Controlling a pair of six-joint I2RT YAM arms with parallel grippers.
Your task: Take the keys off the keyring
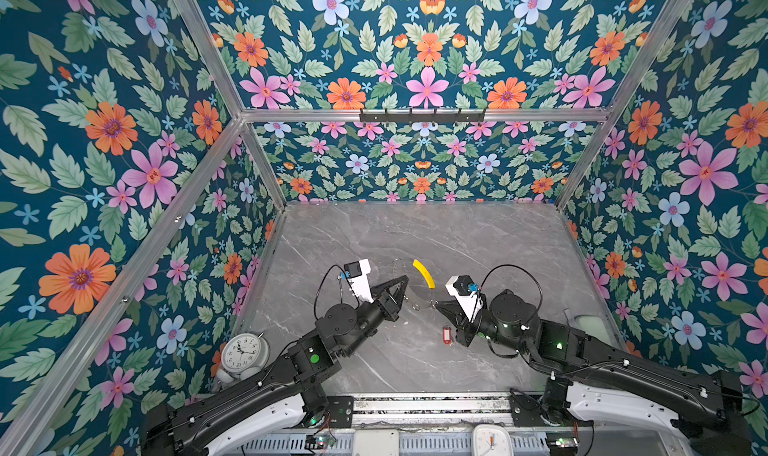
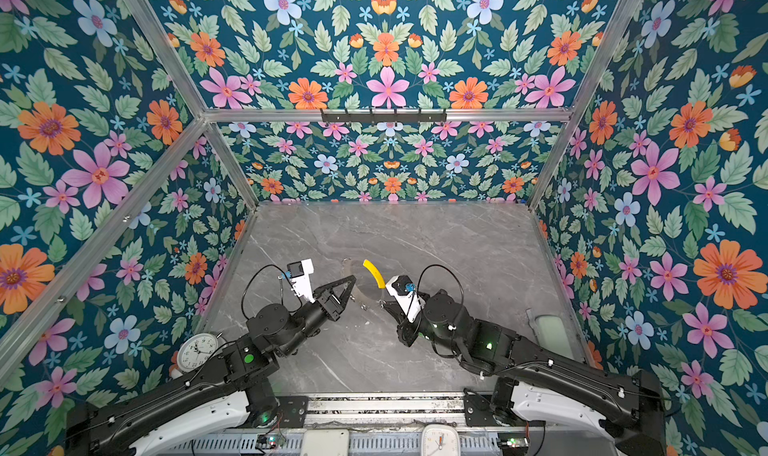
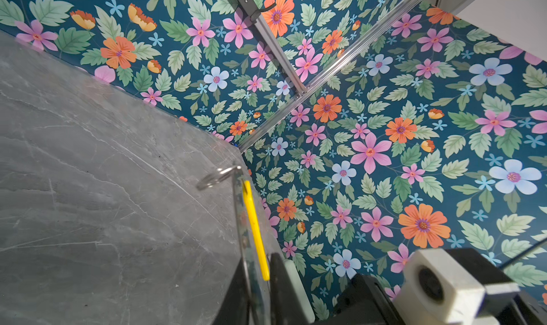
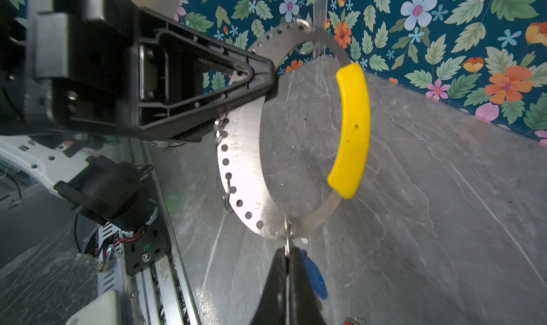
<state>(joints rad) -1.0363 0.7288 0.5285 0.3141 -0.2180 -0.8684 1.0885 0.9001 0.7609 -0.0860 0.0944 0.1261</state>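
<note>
Grey marbled tabletop [image 1: 478, 242] inside floral-papered walls; the work is held in the air over its near half. Keyring [image 4: 242, 160], a flat perforated metal band with a yellow sleeve [image 4: 352, 125] on one arc, stands on edge between the two arms, clear of the surface. Left gripper [image 4: 263, 77] sits over the band across from the sleeve, jaws at a narrow gap astride the metal; whether they pinch it or merely bracket it, cannot tell. Right gripper [image 4: 287, 255] is closed tight on a small split ring [image 4: 286, 234] threaded through a hole at the end of the perforated stretch, blue tag [image 4: 315, 276] just behind its fingers; key blade not visible. Red tag [image 1: 446, 336] appears to lie on the table beside the right wrist, apart from the hoop, so one key is likely off. Step in hand, as I read it: freeing the blue one. Best done with the left firm on the band and the right winding the split ring round through the hole, not tugging straight. Risk: a slack left hold lets the band twist and jam the coil.
</note>
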